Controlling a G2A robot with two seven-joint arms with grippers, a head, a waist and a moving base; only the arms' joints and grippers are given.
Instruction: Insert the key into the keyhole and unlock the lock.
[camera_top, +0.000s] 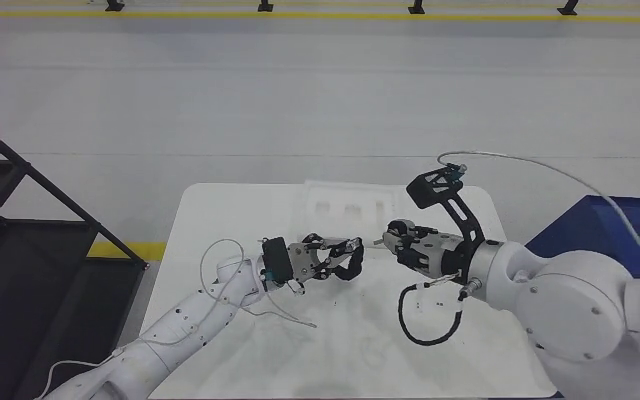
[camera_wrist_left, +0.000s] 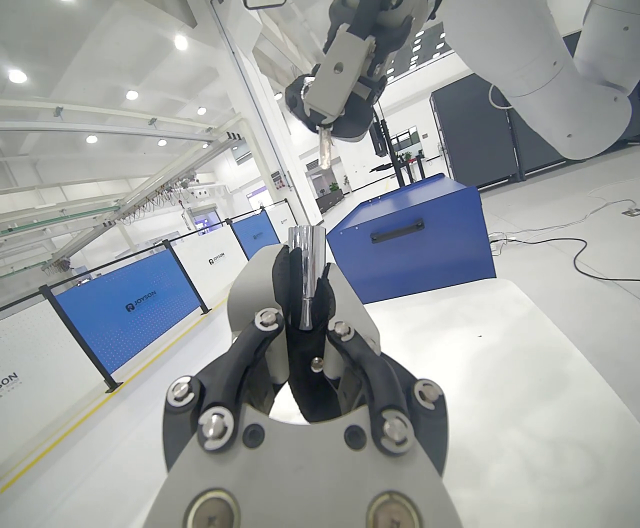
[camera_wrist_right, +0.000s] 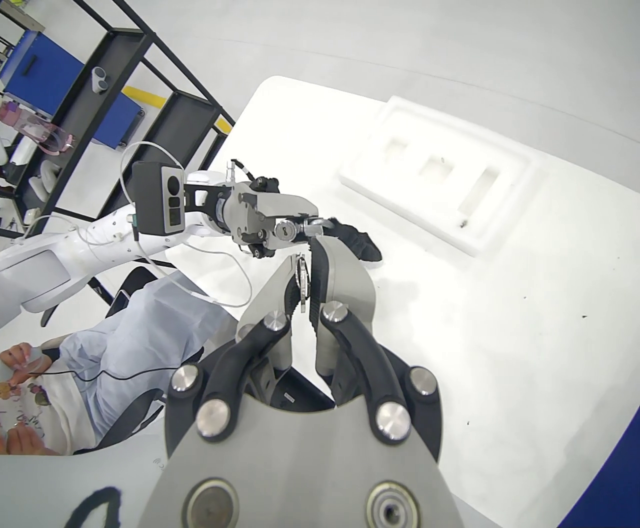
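From above, left gripper (camera_top: 350, 256) and right gripper (camera_top: 384, 240) face off over the table (camera_top: 220, 225). Left wrist: jaws clamped on the lock (camera_wrist_left: 306, 280). Right wrist: key (camera_wrist_right: 302, 279) pinched, short of the keyhole (camera_wrist_right: 287, 231); line the blade up squarely before pushing.

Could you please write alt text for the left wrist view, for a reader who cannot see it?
The left gripper is shut on a shiny metal lock, held above a white table. Facing it across a gap, the right gripper holds a key whose tip points at the lock. A blue cabinet stands behind the table.
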